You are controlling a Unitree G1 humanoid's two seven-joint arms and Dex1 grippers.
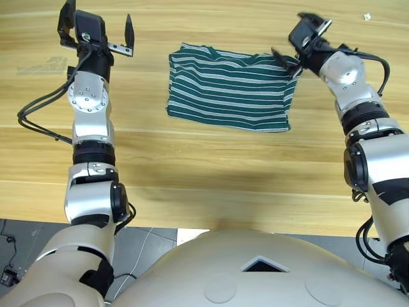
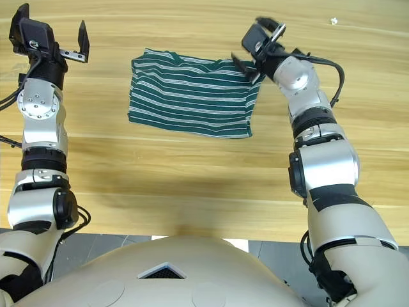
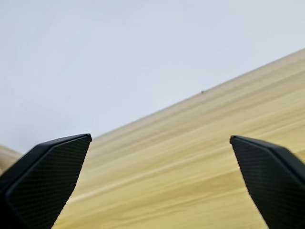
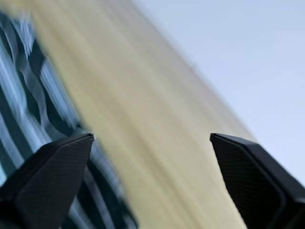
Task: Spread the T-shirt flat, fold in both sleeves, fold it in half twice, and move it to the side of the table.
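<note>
Left eye view: the shirt (image 1: 230, 89) lies upper centre on the table (image 1: 192, 166) as a compact striped rectangle, sleeves tucked out of sight, collar along its upper edge. The left gripper (image 1: 97, 29) hangs at upper left, well apart from the cloth. The right gripper (image 1: 291, 38) sits at the shirt's upper right corner.

Right eye view: same layout; the right gripper's lower finger is just at the cloth edge.

Left wrist view: its fingers (image 3: 47, 176) are spread wide over bare wood.

Right wrist view: its fingers (image 4: 47, 181) are spread wide too, one over the stripes, holding nothing.

Judgement: folding looks nearly done, with a last halving or the move aside pending. Next, the right gripper must close on that corner
</note>
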